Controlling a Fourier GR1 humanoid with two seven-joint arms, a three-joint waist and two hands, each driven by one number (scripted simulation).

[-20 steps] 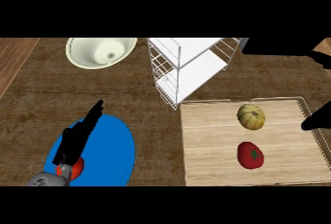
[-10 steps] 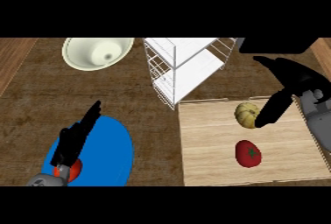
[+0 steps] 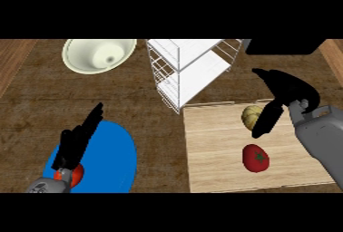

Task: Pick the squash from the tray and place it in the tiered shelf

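A pale yellow squash [image 3: 251, 116] lies at the far end of the light wooden tray [image 3: 214, 149]. My right hand [image 3: 286, 95] hovers over it with fingers spread, and its dark fingers [image 3: 266, 121] cover the squash's right side. The hand is open and holds nothing. The white wire tiered shelf [image 3: 188, 68] stands just beyond the tray's far left corner. At the lower left my left hand [image 3: 75, 142] rests open over a blue plate [image 3: 114, 158].
A red tomato [image 3: 255, 157] lies on the tray, nearer than the squash. Another small red item [image 3: 72, 174] sits on the blue plate under my left wrist. A cream bowl [image 3: 97, 55] stands at the far left. A dark block fills the far right corner.
My right hand has come in from the right edge, first above the squash's far side and now lower, its fingers overlapping the squash. The left hand has stayed put.
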